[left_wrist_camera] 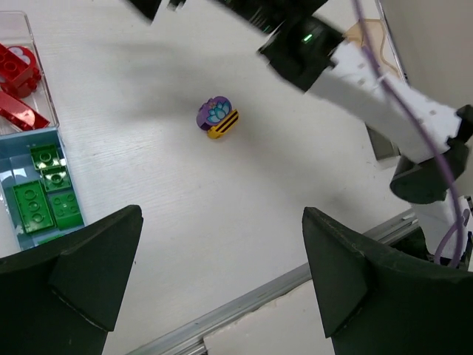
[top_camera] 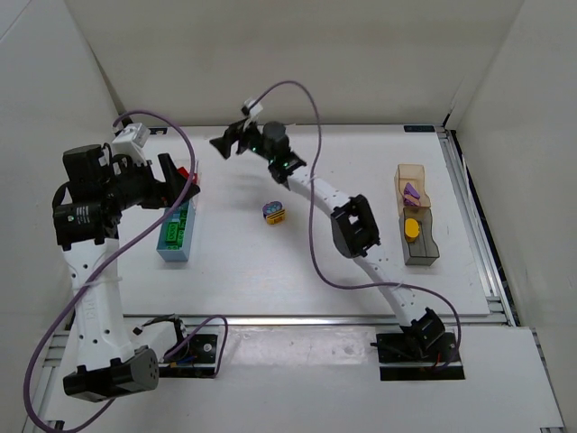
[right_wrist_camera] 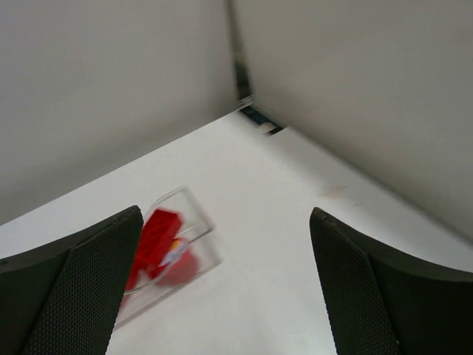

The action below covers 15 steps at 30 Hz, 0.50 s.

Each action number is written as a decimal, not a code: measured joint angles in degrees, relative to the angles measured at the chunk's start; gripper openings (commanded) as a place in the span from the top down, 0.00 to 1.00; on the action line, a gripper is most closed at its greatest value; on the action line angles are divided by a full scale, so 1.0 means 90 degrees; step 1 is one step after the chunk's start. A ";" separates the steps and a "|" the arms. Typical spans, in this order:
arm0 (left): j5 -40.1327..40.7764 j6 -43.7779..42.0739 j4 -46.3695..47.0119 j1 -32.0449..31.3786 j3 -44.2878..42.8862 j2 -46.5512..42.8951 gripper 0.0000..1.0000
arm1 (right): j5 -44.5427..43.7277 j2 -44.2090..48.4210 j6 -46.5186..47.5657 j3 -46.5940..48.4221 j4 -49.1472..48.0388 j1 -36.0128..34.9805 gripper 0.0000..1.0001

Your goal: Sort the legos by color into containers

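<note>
Left wrist view: the left gripper stands wide open, with nothing between its fingers. The clear box, at the upper left, holds red legos. The blue box sits end to end against it on the nearer side, with green legos inside. A purple-and-yellow stack lies on the table to the right of the clear box, well apart from it. The right arm crosses farther right.

Right wrist view: the right gripper is spread open and empty. The clear box shows low in the gap, close to the left finger, blurred, with red legos inside.

Top view: the left gripper hangs over the clear box and hides most of it. The right gripper is in the air to the right of the clear box, slightly farther back. The stack lies right of the clear box and nearer. Far to the right of the clear box, the tan box holds a purple lego. The dark box, just in front of the tan one, holds a yellow lego.
</note>
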State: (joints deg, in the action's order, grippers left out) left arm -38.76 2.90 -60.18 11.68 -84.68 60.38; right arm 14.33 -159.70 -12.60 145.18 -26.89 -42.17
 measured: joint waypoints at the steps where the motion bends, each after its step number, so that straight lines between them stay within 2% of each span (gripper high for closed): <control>1: -0.0032 0.0027 0.0061 0.0000 0.0002 0.0029 0.01 | 0.0063 0.0153 0.0090 0.0160 0.0318 0.0194 0.01; 5: -0.0112 0.0117 0.0381 0.0000 0.0002 0.0192 0.01 | 0.0437 0.1110 0.0391 0.0308 0.1598 0.0877 0.01; 10: -0.0160 0.0165 0.0605 0.0000 0.0002 0.0617 0.00 | 0.1129 0.2577 0.1056 0.0287 0.3840 0.1494 0.01; 15: -0.0168 0.0104 0.0748 -0.0136 0.0291 0.1056 0.01 | 0.1800 0.4260 0.1943 -0.0673 0.5768 0.1751 0.01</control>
State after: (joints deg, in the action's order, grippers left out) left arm -40.27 3.84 -53.45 10.46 -82.06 69.89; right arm 30.52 -121.36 4.89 139.13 25.02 -26.41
